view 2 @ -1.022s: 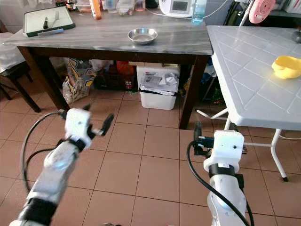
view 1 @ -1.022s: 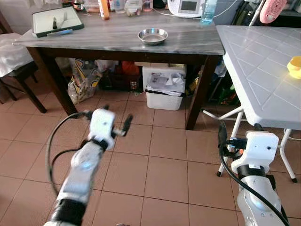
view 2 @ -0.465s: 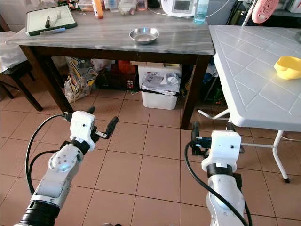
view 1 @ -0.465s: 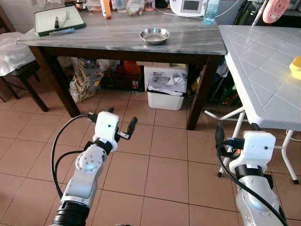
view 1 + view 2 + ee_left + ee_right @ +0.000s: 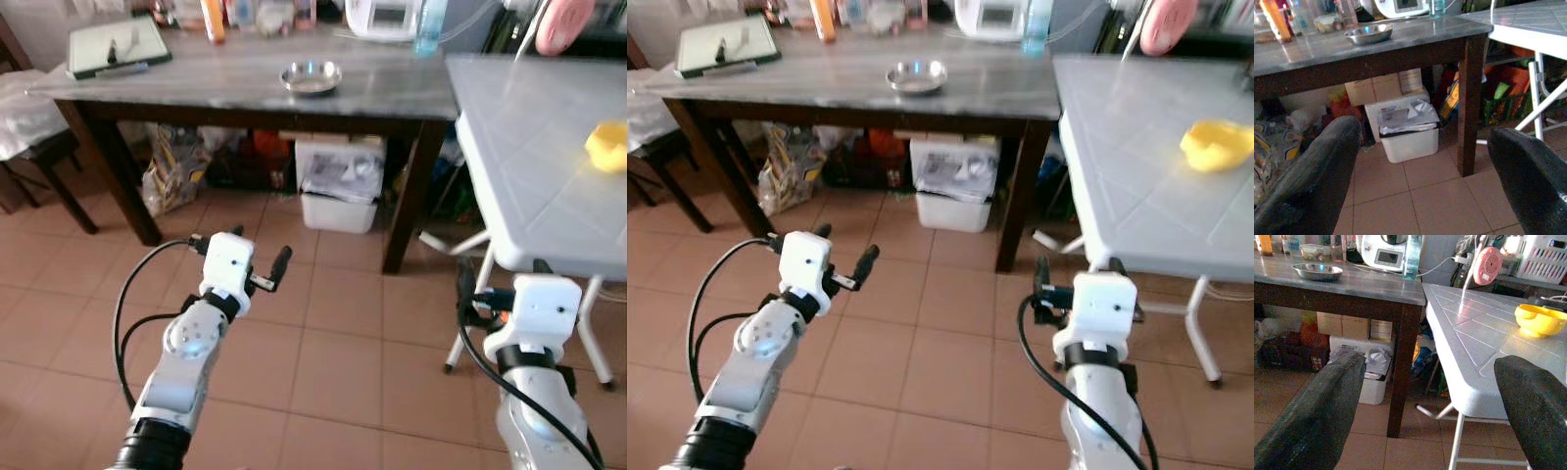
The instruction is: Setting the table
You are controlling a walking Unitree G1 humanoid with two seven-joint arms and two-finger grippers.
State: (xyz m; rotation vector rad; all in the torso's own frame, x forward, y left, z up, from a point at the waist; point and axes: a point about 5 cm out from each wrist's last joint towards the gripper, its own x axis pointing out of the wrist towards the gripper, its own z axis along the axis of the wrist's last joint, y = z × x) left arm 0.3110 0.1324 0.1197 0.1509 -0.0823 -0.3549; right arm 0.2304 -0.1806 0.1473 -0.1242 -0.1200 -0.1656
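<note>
Terracotta tiles (image 5: 343, 343) underlie both wide-spread grippers, left (image 5: 257, 262), right (image 5: 1425, 382); round steel bowl (image 5: 311, 76) tops marble table (image 5: 225, 83).

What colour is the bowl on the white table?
Yellow; the bowl shows best in the right wrist view.

A shallow steel bowl (image 5: 311, 76) sits upright on the grey marble-topped bench (image 5: 245, 83), toward its right half and apart from the bottles at the back edge. A yellow bowl (image 5: 1218, 145) rests on the white bench (image 5: 1136, 166) to the right, near its far side; its interior can be seen.
</note>
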